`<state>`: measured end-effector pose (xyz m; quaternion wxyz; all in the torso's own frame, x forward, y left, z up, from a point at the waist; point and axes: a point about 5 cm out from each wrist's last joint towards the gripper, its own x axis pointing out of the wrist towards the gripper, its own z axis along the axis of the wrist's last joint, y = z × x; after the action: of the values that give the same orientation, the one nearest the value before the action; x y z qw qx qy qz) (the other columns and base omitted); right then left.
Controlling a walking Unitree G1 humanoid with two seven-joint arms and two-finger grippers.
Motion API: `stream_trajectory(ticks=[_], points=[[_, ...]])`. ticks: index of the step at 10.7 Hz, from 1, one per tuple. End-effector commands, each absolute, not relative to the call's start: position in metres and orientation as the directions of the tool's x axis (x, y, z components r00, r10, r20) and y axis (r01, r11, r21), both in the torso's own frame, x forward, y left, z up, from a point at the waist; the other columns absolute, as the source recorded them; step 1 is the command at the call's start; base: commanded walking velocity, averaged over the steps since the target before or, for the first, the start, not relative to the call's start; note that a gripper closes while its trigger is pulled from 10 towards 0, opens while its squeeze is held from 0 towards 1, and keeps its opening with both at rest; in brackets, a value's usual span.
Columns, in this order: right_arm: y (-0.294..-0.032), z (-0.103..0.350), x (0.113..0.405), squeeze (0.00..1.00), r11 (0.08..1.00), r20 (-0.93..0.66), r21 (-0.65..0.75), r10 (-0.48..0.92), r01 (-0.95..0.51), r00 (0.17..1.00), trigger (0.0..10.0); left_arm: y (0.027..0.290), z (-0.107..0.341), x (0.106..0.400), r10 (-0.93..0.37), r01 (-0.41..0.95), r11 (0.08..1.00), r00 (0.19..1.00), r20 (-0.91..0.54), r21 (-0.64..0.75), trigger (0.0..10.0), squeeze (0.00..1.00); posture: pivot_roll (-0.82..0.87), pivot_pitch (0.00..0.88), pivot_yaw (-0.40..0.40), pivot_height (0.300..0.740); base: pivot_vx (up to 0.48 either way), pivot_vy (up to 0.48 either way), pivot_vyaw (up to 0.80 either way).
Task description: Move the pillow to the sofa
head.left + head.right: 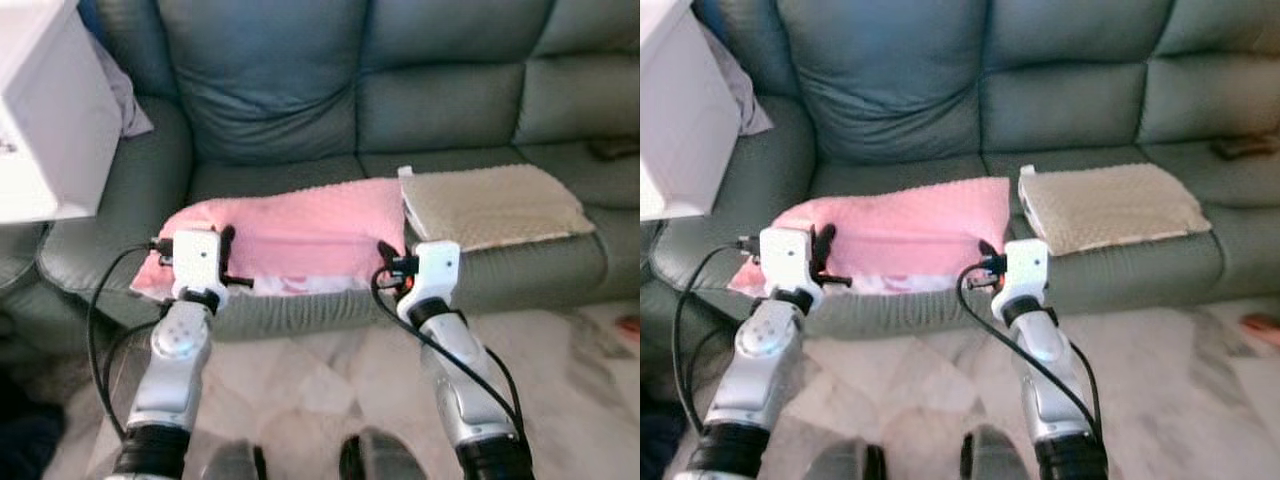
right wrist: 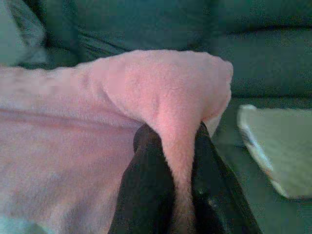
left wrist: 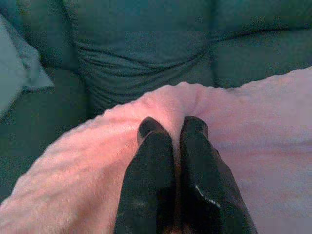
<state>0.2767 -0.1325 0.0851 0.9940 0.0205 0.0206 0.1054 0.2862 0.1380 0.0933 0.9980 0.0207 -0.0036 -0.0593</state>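
Right wrist view: right claw (image 2: 171, 146) apparently pinches pink pillow (image 2: 97, 126).

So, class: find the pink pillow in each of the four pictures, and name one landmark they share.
Left eye view: pink pillow is held up in front of the sofa, centre, beside the beige pillow.
Right eye view: pink pillow, centre-left.
Left wrist view: it spreads under the left gripper.
Right wrist view: its corner is pinched in the right gripper.
Shared landmark: the grey-green sofa backrest.
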Motion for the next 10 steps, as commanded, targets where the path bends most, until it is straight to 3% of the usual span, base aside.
stream_trajectory(ticks=[1,4,6,10], points=[[-0.1361,0.0911,0.2779,0.00,0.980,-0.008,0.037,0.198,-0.198,0.980,10.0,0.1411,0.0994,0.2877,-0.113,0.111,0.992,0.993,0.032,0.059,10.0,0.00,-0.05,0.114,-0.021,0.740,0.281,0.000,0.00],[-0.1366,0.0930,0.2798,0.00,0.979,-0.002,0.033,0.203,-0.203,0.979,10.0,0.1396,0.1032,0.2910,-0.113,0.111,0.992,0.993,0.046,0.054,10.0,0.00,-0.06,0.112,-0.022,0.740,0.284,0.000,0.00],[-0.1369,0.0935,0.2804,0.00,0.978,0.002,0.037,0.206,-0.206,0.979,10.0,0.1389,0.1045,0.2917,-0.112,0.109,0.993,0.992,0.050,0.052,10.0,0.00,-0.05,0.110,-0.022,0.740,0.292,0.000,0.65],[-0.1361,0.0921,0.2795,0.00,0.976,-0.002,0.042,0.216,-0.216,0.976,10.0,0.1370,0.1064,0.2926,-0.116,0.113,0.992,0.992,0.058,0.051,10.0,0.00,-0.05,0.108,-0.023,0.740,0.302,0.000,0.00]])
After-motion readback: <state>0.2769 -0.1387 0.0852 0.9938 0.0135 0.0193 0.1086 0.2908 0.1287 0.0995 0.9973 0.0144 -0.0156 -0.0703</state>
